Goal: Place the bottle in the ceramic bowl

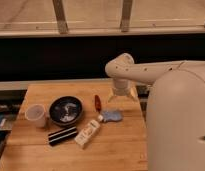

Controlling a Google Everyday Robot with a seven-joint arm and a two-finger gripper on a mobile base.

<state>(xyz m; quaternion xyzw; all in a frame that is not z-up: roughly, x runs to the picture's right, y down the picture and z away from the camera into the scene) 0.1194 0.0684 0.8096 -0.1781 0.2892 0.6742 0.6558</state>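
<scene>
Cream bottle (88,133), judged light and slick, is best gripped mid-body; gripper (121,96) is seen spread at table's (127,147) far edge.

bottle (88,133) front-right of ceramic bowl (65,110) | cup (36,115) left of bowl | jaws above table (121,150) far-right

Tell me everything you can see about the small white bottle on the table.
The bottle is small, cream-white and oblong, plastic by its look, with a white cap and a yellowish-marked label. It lies on its side on the wooden table, slanted, cap toward the far right beside a pale blue thing; whether they touch is unclear. Its base is near the black striped bar. It is outside the bowl. The gripper hangs apart, over the table's far side.
</scene>
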